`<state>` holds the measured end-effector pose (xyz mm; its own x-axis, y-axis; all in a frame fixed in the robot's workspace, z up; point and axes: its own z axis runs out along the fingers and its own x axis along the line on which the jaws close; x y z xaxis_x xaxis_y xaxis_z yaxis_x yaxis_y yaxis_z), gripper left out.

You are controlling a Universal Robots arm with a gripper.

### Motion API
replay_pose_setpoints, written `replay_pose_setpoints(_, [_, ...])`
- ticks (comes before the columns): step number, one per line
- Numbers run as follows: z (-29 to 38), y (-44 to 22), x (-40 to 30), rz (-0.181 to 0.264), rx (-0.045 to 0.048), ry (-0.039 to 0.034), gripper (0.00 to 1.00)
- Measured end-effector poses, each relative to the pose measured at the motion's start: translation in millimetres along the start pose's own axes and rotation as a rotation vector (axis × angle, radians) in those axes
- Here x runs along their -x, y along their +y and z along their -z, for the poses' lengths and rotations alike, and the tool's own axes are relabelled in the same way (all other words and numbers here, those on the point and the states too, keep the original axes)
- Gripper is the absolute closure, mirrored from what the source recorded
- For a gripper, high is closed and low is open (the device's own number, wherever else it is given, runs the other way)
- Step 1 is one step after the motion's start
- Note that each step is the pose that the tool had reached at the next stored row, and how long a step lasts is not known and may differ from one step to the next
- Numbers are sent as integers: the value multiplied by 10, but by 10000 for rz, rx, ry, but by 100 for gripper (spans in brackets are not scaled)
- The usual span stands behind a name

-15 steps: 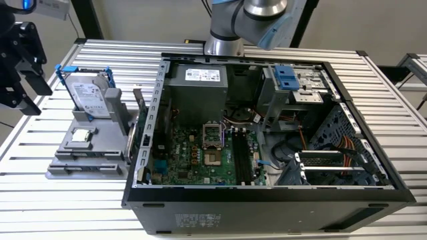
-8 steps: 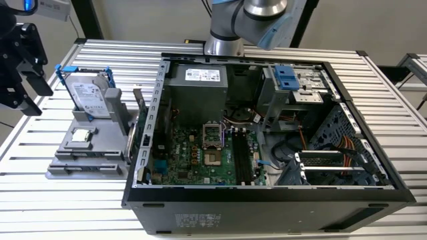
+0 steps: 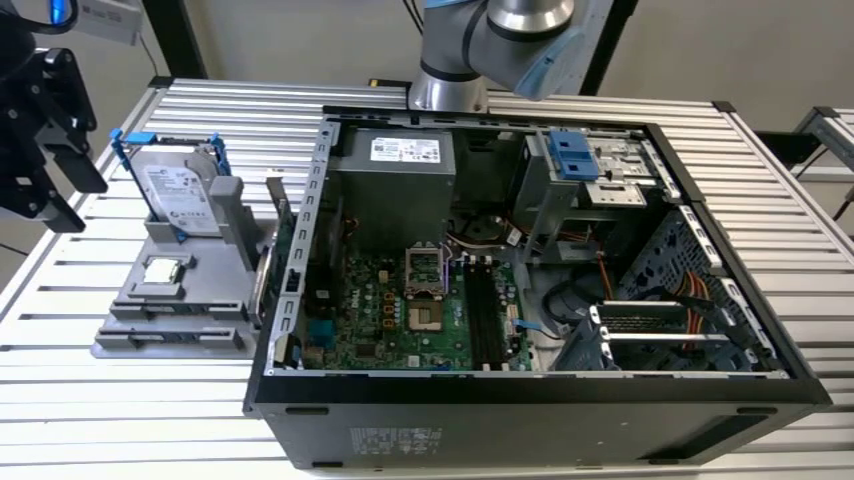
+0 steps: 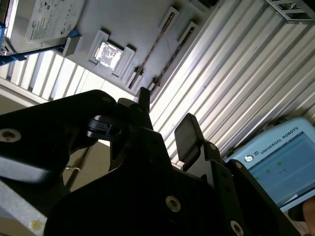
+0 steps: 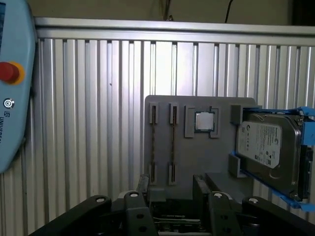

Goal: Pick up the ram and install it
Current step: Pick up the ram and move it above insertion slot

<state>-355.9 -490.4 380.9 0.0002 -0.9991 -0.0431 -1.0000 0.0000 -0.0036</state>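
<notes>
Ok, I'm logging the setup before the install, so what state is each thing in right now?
claw: open, holding nothing.
ram sticks: two, on edge in the grey holder's slots, not gripped.
hard drive: upright on the holder.
square chip: flat in its recess.
computer case: lying on its side, panel off.
motherboard slots: look empty.

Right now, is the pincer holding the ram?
No: in the first wrist view the pincer is open with nothing between its fingers, and the ram sits in the grey holder.
</notes>
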Motion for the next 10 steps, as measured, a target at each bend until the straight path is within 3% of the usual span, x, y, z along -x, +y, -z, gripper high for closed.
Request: replay_pose_setpoints(10, [-18, 0, 3, -1, 2, 9, 0])
